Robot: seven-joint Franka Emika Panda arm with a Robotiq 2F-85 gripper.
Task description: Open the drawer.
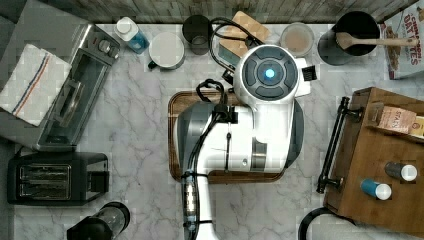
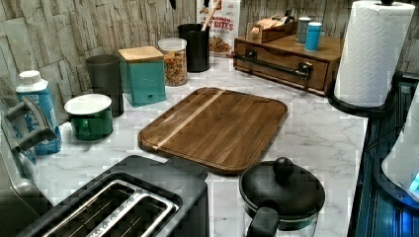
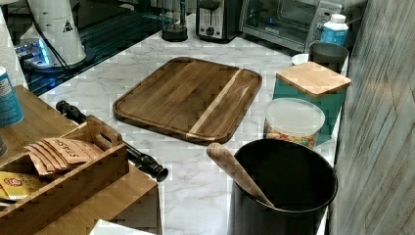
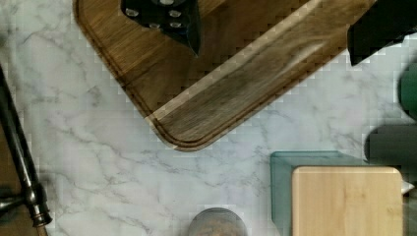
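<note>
Two fingers of my tool (image 4: 275,29) hang spread wide over the cutting board (image 4: 231,83), pinching nothing, well apart from the drawer (image 2: 281,63); it sits shut in its cabinet at the desk (image 2: 316,133) edge, one black bar handle (image 1: 332,145) facing me for pulling; two small bottles stand on top.

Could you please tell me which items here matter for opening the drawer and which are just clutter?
Job: drawer, its handle, end effector.
Clutter: cutting board, teal canister, toaster, paper towels, cereal box.
</note>
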